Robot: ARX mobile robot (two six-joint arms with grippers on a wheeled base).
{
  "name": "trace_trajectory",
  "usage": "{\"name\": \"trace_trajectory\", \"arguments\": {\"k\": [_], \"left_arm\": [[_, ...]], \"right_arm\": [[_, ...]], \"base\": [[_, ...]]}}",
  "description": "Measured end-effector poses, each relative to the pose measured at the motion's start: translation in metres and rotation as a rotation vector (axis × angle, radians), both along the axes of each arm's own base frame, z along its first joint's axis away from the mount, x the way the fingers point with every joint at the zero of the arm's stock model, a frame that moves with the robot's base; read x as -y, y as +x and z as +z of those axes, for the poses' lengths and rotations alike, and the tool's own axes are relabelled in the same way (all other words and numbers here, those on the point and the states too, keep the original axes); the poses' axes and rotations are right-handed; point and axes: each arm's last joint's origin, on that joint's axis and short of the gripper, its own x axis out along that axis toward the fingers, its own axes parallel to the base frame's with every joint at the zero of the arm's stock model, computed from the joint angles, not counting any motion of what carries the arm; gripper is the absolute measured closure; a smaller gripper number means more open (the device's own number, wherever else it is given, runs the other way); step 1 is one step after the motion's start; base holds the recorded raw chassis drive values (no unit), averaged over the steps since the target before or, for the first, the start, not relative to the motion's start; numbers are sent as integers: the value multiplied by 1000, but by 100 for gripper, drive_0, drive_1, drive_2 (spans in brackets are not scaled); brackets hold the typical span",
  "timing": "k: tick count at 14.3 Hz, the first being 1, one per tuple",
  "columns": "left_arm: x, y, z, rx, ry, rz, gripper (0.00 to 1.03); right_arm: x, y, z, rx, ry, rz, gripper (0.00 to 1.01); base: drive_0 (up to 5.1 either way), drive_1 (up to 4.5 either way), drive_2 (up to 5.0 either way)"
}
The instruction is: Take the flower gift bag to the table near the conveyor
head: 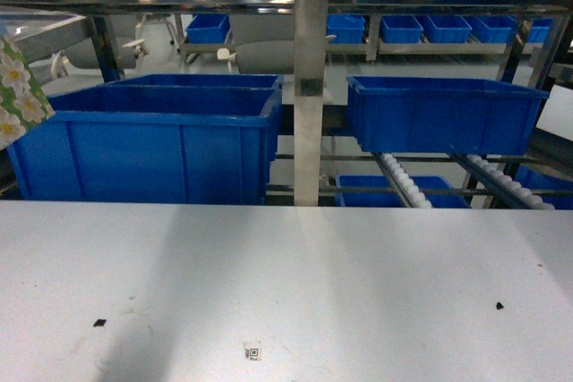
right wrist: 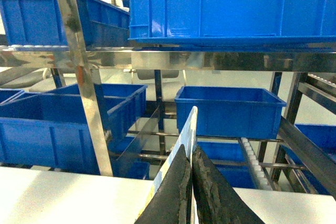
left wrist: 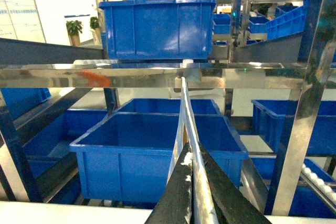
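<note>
The table spreads wide and bare before the conveyor and blue bins. The flower gift bag hangs at the left edge, above the table, the left gripper pinching its rim.

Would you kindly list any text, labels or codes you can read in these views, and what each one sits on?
No readable words or numbers in any view.
QR-code mark on the white table: a code only, too small to decode.
Flower gift bag: daisy print, no lettering visible.
Blue bins: no labels seen.
</note>
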Motion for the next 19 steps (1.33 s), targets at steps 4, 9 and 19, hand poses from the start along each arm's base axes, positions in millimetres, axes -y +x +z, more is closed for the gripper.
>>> {"name": "trace_trajectory", "arguments": {"k": [4,9,19], "left_arm": [[0,0,1,3,-1,0,101],[0,-1,1,4,-1,0,101],[0,-1,1,4,-1,0,101]], "right_arm": [[0,-1,2,27,-7,14,98],[3,29,-19,-30,-26,51,98],[5,133,-92,-207,-92,122,98]], "base": [[0,0,0],[0,0,0],[0,0,0]]}}
